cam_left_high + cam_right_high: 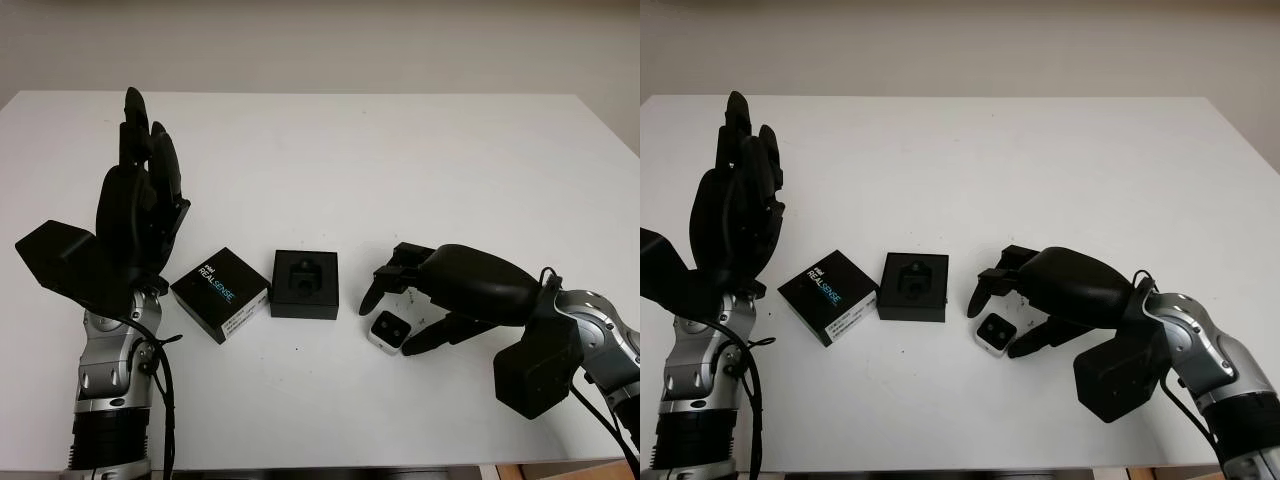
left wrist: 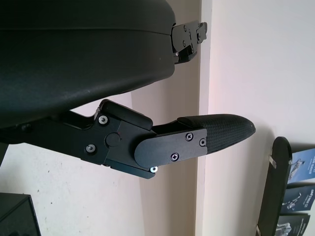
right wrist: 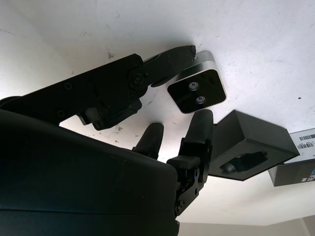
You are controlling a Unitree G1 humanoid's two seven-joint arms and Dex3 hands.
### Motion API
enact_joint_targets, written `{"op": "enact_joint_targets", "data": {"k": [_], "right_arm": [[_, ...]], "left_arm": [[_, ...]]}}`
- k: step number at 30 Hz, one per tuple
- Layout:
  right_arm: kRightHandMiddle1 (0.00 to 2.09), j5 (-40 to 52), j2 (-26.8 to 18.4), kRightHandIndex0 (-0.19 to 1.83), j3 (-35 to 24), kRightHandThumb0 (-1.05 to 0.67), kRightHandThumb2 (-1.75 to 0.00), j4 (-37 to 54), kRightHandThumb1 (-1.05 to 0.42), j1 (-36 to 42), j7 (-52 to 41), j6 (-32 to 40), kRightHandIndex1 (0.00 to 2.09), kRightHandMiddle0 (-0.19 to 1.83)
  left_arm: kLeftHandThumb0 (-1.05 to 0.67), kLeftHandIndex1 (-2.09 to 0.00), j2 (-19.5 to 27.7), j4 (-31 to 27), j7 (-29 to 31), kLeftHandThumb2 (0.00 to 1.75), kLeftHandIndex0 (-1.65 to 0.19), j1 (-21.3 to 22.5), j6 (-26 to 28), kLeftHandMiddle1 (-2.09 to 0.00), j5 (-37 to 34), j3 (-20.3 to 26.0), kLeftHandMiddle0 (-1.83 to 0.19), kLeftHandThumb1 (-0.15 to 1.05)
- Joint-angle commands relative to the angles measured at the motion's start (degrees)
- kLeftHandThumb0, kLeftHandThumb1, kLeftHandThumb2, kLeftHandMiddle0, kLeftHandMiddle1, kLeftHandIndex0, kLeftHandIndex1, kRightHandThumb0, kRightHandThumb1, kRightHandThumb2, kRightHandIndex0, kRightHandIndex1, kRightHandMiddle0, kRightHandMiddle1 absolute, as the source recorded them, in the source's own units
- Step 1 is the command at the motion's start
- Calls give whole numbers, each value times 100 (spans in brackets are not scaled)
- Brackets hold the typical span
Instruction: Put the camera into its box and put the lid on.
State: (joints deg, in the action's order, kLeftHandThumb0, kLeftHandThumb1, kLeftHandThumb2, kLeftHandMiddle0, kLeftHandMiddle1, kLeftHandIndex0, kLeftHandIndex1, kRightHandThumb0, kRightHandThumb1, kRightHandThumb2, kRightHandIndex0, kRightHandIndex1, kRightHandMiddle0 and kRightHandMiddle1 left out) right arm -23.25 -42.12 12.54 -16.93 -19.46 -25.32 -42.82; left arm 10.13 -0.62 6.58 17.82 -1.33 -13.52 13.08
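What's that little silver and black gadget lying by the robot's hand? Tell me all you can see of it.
The small camera is a rounded block with a silver shell and a glossy black face bearing two small round screw-like spots. It lies on the white table, right of the open black box. The right hand brackets it; one fingertip touches its edge.

The left hand (image 1: 135,195) is raised upright at the left on a near-vertical forearm, open, holding nothing; the right hand (image 1: 1015,300) reaches in low from the bottom right, palm down just above the surface, forearm bent at the wrist; its fingers (image 3: 167,69) curl downward, not yet closed on anything.
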Motion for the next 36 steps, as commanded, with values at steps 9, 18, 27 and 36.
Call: {"op": "enact_joint_targets", "data": {"k": [9,18,27,36], "right_arm": [[119,8,-23,17,35,-30,-6,-36,-95,60,-57,-38,117,48],[126,62,-29,20,-44,-30,-5,-2,-95,93,20,53,89,46],[133,1102,174,28,-207,-31,-5,366,-96,219,-720,1425,40,40],[136,1951,415,27,-531,-35,-5,1009,-96,227,-1265,3423,22,39]], "left_arm": [[-80,0,6,-53,18,59,19,9,-22,0,2,-11,19,105],[-80,0,-22,-87,-19,58,19,14,16,0,-3,-14,19,105],[-79,0,-20,-75,-19,59,19,-11,-16,0,-11,-31,19,105],[-79,0,-22,1,9,58,19,-21,-90,0,-13,-10,19,105]]}}
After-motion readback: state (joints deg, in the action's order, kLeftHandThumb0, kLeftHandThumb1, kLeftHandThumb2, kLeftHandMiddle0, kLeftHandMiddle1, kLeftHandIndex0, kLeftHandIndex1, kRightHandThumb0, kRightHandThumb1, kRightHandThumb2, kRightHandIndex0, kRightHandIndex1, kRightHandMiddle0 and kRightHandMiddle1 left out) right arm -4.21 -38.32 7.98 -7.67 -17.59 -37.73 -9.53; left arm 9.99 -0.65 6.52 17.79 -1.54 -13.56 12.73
